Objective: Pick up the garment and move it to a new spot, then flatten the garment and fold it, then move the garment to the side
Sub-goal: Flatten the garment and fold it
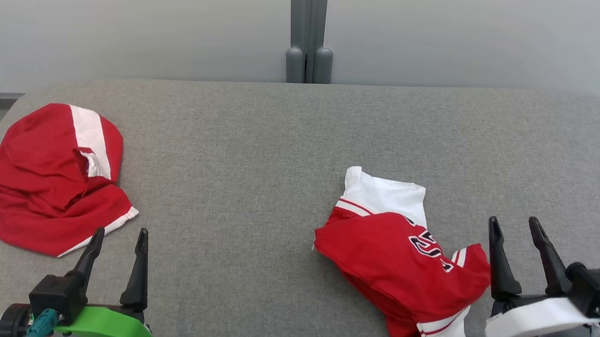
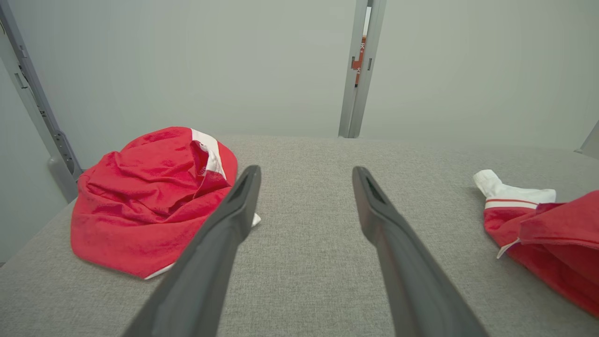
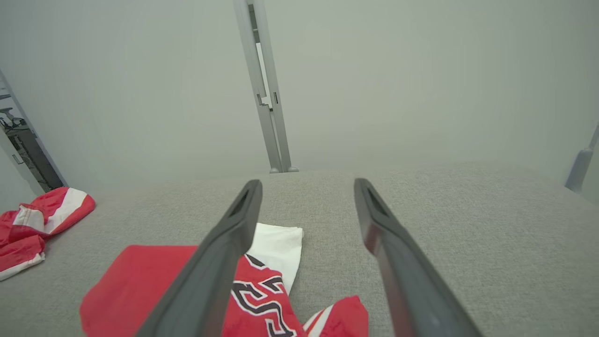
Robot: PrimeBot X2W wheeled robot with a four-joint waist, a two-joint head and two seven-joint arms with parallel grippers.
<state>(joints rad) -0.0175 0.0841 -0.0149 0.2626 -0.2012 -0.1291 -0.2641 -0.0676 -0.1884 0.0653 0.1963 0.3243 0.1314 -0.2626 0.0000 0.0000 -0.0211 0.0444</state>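
From the head view we saw both arms at once. The left end effector (image 1: 120,231) and the right end effector (image 1: 513,222) each had their fingers spread wide, with nothing between them, over the grey worktop (image 1: 258,148). The jersey (image 1: 401,253), red with white sleeves and dark lettering, lay crumpled just to the left of the right end effector. The cloth did not touch its finger. A red bundle (image 1: 43,189) with a white stripe lay just ahead and to the left of the left end effector.

The left wrist view added the bundle's deep creases, close beside the left finger. It placed the jersey well off to the right, one white sleeve toward the far edge. The right wrist view put the lettering just to the right of its left finger. It placed the bundle far to the left and took in dark equipment past the worktop's left end.

The worktop was covered in woven grey fabric and had rounded far corners. Behind it stood a pale wall (image 1: 129,12), its panels joined by a grey post (image 1: 311,28). The left wrist view caught an orange label in the post's slot.
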